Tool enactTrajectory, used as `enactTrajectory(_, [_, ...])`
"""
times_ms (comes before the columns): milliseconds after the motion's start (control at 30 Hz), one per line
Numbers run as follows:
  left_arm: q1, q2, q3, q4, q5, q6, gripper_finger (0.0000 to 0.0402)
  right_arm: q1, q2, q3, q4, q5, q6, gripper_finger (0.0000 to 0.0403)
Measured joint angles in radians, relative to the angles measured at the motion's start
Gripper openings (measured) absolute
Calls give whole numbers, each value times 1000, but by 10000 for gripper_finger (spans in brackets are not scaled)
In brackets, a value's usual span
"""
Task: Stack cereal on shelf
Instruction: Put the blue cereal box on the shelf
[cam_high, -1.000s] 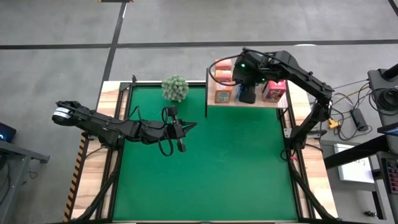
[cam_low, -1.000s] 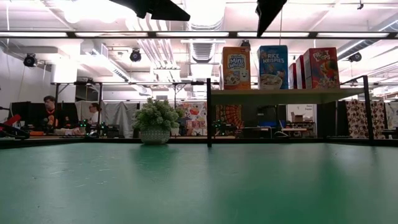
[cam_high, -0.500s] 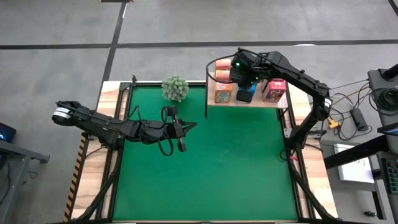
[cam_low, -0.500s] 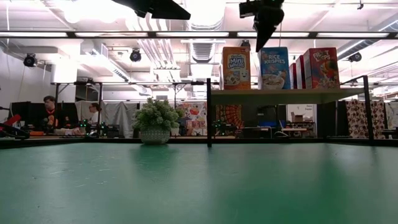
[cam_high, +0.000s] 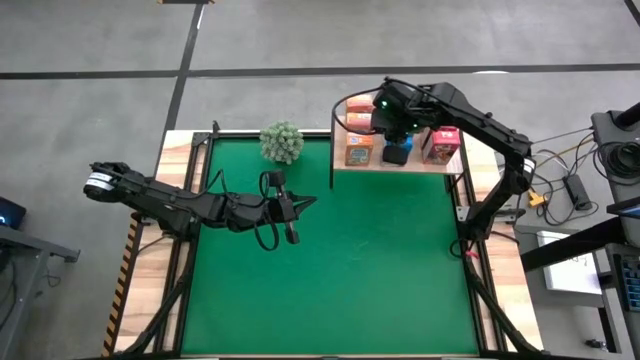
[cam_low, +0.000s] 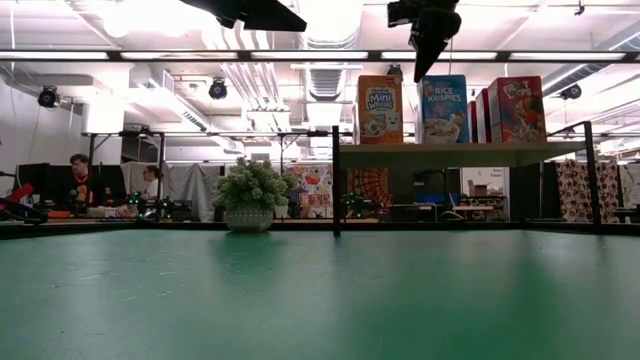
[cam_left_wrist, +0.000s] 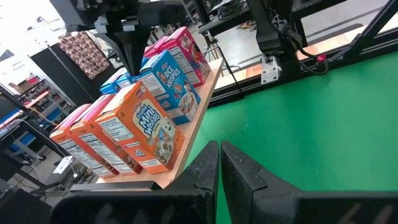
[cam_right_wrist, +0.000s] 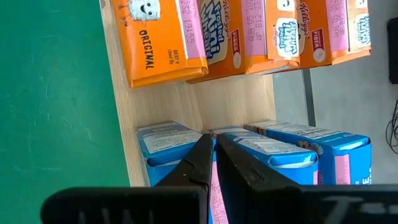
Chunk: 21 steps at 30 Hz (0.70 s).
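Desk: covered by a large green mat, bare of boxes; nothing of the task lay on it.

Shelf: light wooden board on thin black posts, raised at the far right corner of the desk. It carried all the cereal in view, so the stacking looked finished or nearly so.

Right arm: reached over the shelf from the desk's right edge, its right tool down against the blue boxes. The fingers were pressed together and held nothing; the posture suggested a box just let go, the tool still touching the top of the row.

Left arm: stretched well above the left half of the mat, waiting. Its left tool was closed and empty, well apart from the shelf and pointed toward it.

Cereal, upright, rows running front to back:
- orange Mini-Wheats boxes, row nearest the plant side;
- blue Rice Krispies boxes, middle row, beneath the right tool;
- red-pink Froot Loops boxes, row at the outer end.
Grouping by colour appeared deliberate, faces turned toward the mat.

Potted green plant: at the mat's far edge, beside the shelf, untouched.
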Motion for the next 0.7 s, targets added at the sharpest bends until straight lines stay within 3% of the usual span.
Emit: enactTrajectory(700, [0, 1, 0, 1, 0, 0, 0, 0, -2, 0, -37, 28, -21, 12])
